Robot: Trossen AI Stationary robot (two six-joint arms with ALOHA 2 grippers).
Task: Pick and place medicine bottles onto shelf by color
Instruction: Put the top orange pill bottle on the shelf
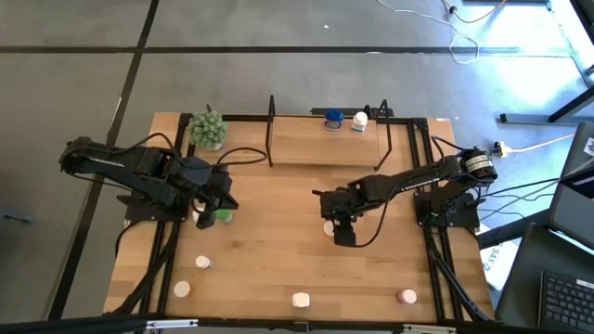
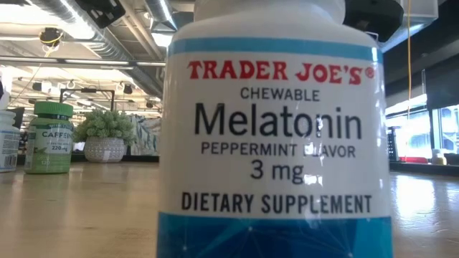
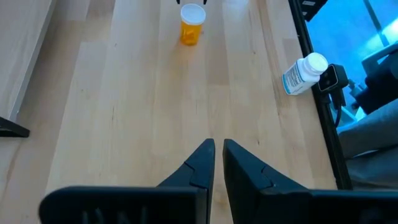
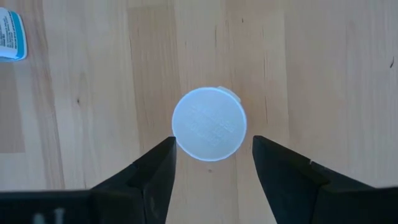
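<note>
Both fingers of your right end effector (image 4: 211,158) stand wide, flanking the white-capped bottle (image 4: 209,124), so centre it, lower squarely, then close gently.

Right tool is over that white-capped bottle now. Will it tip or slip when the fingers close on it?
Probably steady: the bottle stands upright, its round cap centred between the open right tool fingers. The smooth round cap might slip if pinched off-centre. It looks small and likely light, so a glancing touch could knock it over and let it roll.
</note>
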